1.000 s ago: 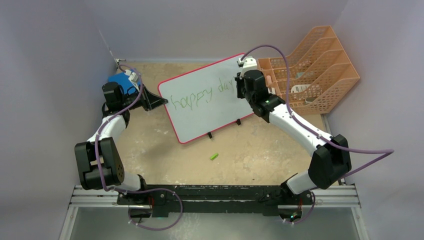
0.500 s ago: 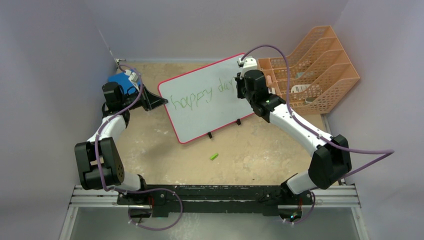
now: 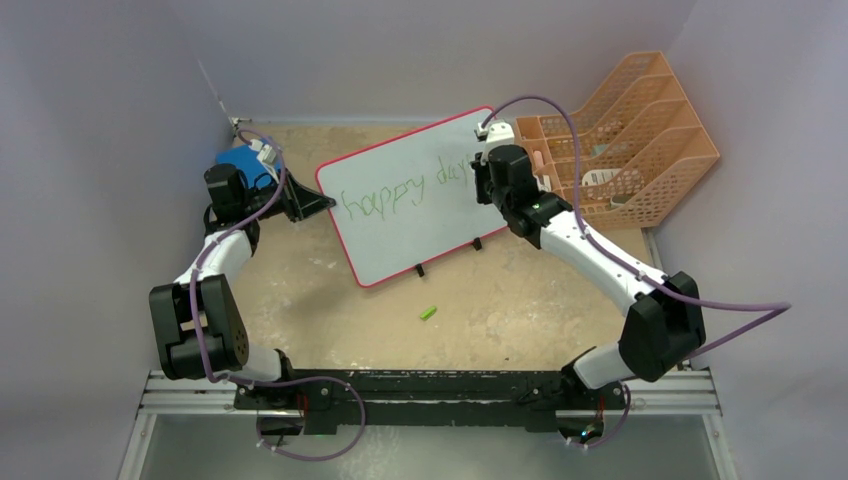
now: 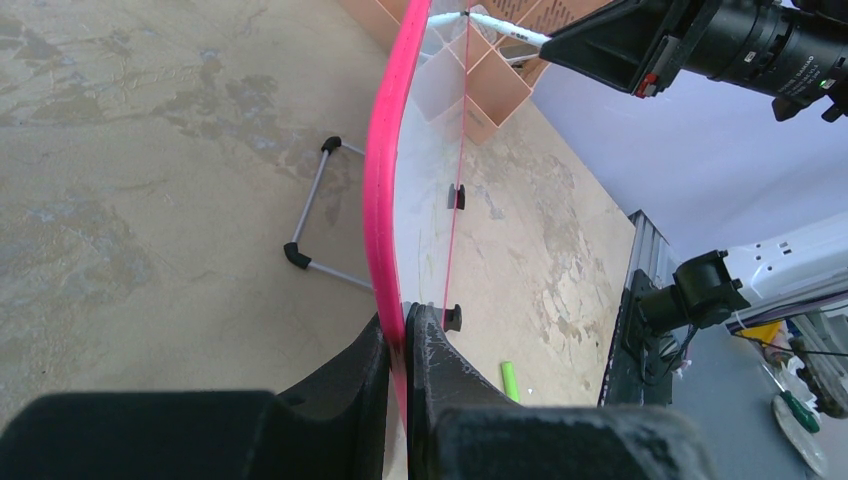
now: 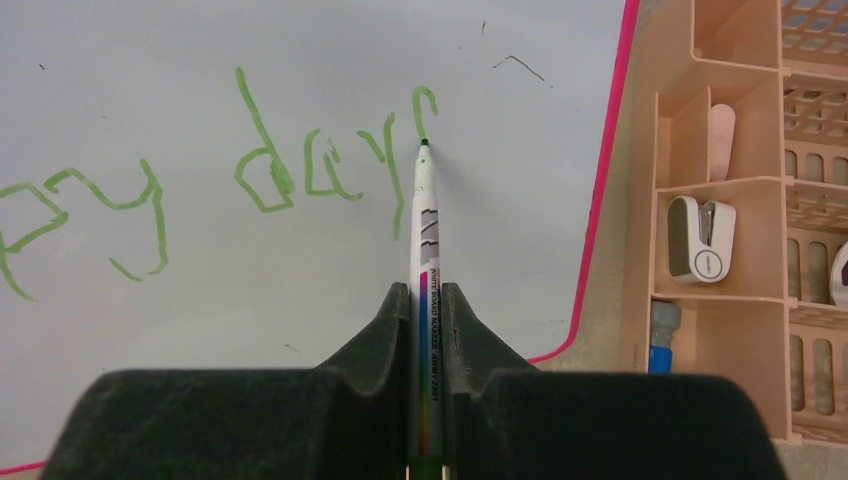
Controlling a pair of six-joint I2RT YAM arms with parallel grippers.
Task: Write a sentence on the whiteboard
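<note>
The whiteboard (image 3: 400,210), white with a thin red rim, stands tilted on two small black feet at the table's middle. Green cursive letters (image 3: 400,190) read "happy day", with a last stroke begun; the sentence (image 5: 300,170) also shows in the right wrist view. My left gripper (image 3: 300,203) is shut on the board's left rim (image 4: 385,180), seen edge-on in the left wrist view. My right gripper (image 3: 478,172) is shut on a white whiteboard marker (image 5: 424,250), whose green tip touches the board under the newest stroke.
An orange desk organiser (image 3: 630,140) stands just right of the board, holding a stapler (image 5: 705,238) and small items. A green marker cap (image 3: 428,313) lies on the table in front of the board. A blue pad (image 3: 240,160) sits behind my left gripper. Grey walls enclose the table.
My right gripper with the marker has shifted slightly down along the board. The left arm and the board have not moved.
</note>
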